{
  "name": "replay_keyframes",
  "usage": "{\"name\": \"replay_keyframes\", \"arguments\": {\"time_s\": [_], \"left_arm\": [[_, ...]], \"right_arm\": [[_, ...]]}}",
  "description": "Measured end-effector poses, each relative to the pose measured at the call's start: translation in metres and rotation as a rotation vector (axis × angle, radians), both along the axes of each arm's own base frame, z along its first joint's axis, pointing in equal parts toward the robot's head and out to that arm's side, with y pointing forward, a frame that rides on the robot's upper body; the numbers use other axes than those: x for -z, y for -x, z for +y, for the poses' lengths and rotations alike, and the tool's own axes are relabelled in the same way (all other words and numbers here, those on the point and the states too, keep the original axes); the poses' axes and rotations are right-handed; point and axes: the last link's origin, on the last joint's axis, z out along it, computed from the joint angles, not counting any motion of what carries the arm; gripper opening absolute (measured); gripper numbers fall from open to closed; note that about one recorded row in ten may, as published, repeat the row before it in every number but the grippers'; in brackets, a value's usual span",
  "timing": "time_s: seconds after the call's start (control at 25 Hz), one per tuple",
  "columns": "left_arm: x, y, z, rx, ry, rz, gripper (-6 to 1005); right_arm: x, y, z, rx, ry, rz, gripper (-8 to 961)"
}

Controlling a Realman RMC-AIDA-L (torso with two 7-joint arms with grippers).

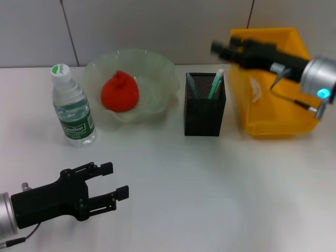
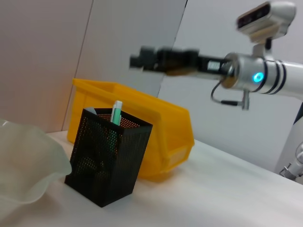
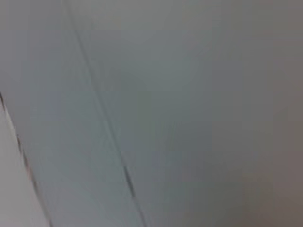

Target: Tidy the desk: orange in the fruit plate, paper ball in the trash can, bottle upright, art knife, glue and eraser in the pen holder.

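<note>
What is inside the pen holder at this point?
The pen holder shows a green-and-white stick poking above its rim and a darker item beside it. Whatever sits lower down is hidden by the mesh, so no eraser can be confirmed.

We see left gripper [image 1: 113, 181] low over near-left part of desk [image 1: 210, 189], near its front edge, arm entering from near-left corner. Fingers [image 1: 105, 168] parted, empty, pointing toward right and slightly away from us.

We see right gripper [image 1: 224, 48] raised high above far-right part of desk, arm reaching in from right edge, silver wrist [image 1: 317, 76] showing lit cyan dot. Gripper points toward left, blurred; finger state unclear to us. Left wrist view shows it [image 2: 142, 59] held roughly level.
</note>
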Motion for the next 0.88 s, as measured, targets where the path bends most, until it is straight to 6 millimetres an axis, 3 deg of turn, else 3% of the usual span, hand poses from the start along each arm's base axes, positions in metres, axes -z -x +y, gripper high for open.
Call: {"name": "replay_keyframes", "arguments": {"time_s": [0.12, 0.16, 0.24, 0.28, 0.36, 0.48, 0.56, 0.88], "left_arm": [[0.002, -0.003, 0.002, 0.008, -0.01, -0.009, 786], [0.003, -0.006, 0.003, 0.015, -0.011, -0.014, 786], [0.003, -0.008, 0.005, 0.023, -0.011, -0.018, 786], [0.003, -0.01, 0.006, 0.028, -0.009, -0.021, 786], [0.0, -0.013, 0.007, 0.043, -0.001, -0.031, 786], [-0.008, -0.018, 0.01, 0.077, 0.019, -0.051, 786], [-0.008, -0.018, 0.01, 0.077, 0.019, -0.051, 786], [-0.015, -0.023, 0.014, 0.09, 0.177, -0.016, 786]], "right_arm": [[-0.012, 0.001, -0.011, -0.04, -0.025, 0.12, 575], [-0.02, 0.002, -0.029, -0.12, -0.001, 0.193, 605], [-0.022, 0.001, -0.037, -0.156, 0.019, 0.213, 664], [-0.025, 0.0, -0.052, -0.213, 0.057, 0.242, 694], [-0.032, -0.009, -0.084, -0.323, 0.157, 0.275, 694], [-0.034, -0.019, -0.1, -0.357, 0.234, 0.252, 695], [-0.028, -0.033, -0.117, -0.364, 0.375, 0.16, 694], [0.008, -0.052, -0.127, -0.316, 0.51, -0.04, 698]]}}
